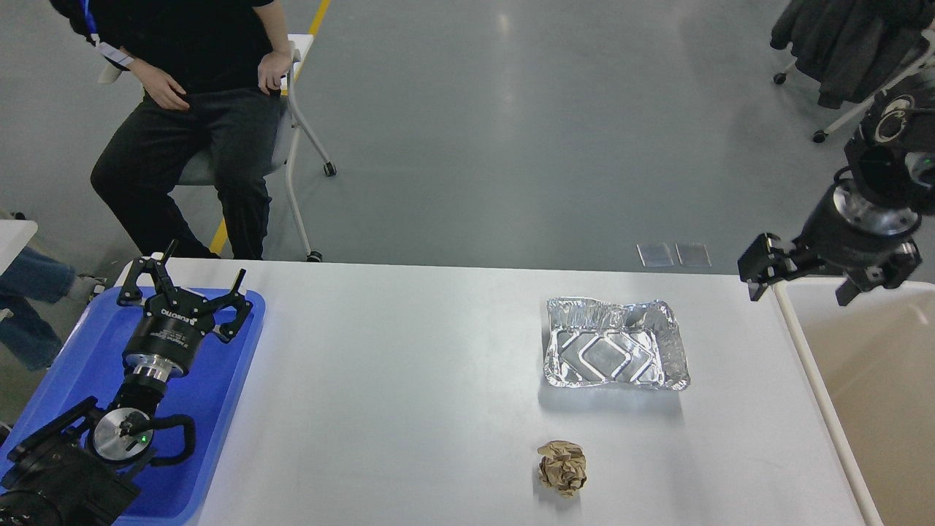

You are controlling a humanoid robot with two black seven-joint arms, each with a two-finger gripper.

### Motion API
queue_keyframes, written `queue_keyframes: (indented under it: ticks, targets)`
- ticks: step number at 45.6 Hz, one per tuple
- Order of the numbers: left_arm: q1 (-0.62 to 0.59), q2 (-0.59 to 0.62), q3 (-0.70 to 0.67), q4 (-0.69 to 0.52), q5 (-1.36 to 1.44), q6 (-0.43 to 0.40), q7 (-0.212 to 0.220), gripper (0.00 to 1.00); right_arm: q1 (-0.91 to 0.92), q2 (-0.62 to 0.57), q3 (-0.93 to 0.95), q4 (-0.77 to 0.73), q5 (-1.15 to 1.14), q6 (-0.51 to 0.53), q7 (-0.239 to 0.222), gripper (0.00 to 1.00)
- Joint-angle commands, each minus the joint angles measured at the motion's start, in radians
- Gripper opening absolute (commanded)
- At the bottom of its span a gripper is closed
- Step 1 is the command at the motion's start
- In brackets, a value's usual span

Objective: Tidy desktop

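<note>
on the right half of the desktop (409, 365), the wide white table that fills most of our view, two pieces of litter lie loose: a foil tray (615, 345) with a crumpled rim, and nearer to us a ball of crumpled brown paper (562, 468); they are close together but not touching; neither is held.

our left gripper (182, 288) hangs over the blue tray (212, 409) at the table's left edge, its fingers spread wide and nothing between them; whether it touches the tray we cannot tell; our right gripper (763, 270) hovers at the table's far right corner, just by the rim of the beige bin (803, 365) that stands against the table's right side; its fingers are spread wide apart; nothing shows in it.

we judge that we stand between picks: both arms are free and two things remain to clear, so the task is not finished; the next move, as we see it, falls to the right arm, which is nearer both items and the bin; it would need to swing in over the table, come down on the foil tray or the paper ball with fingers apart, then close gently, since thin foil will buckle and the paper ball may squash or slip; the foil tray's rim looks the easiest place to pinch.

a seated person (197, 109) is beyond the far edge, well clear of our arms.
</note>
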Motion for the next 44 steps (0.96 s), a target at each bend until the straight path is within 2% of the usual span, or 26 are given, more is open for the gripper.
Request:
queue_keyframes:
  ticks: [1,10,44]
  targets:
    - [0.000,0.000,0.000,0.000,0.000,0.000,0.000,0.99,0.101,0.030,-0.004,0.025,0.020,0.012,0.002,1.00]
    - [0.000,0.000,0.000,0.000,0.000,0.000,0.000,0.99,0.117,0.053,-0.004,0.022,0.084,0.012,0.002,1.00]
    - [0.000,0.000,0.000,0.000,0.000,0.000,0.000,0.99,0.121,0.079,-0.004,0.012,0.081,0.012,0.002,1.00]
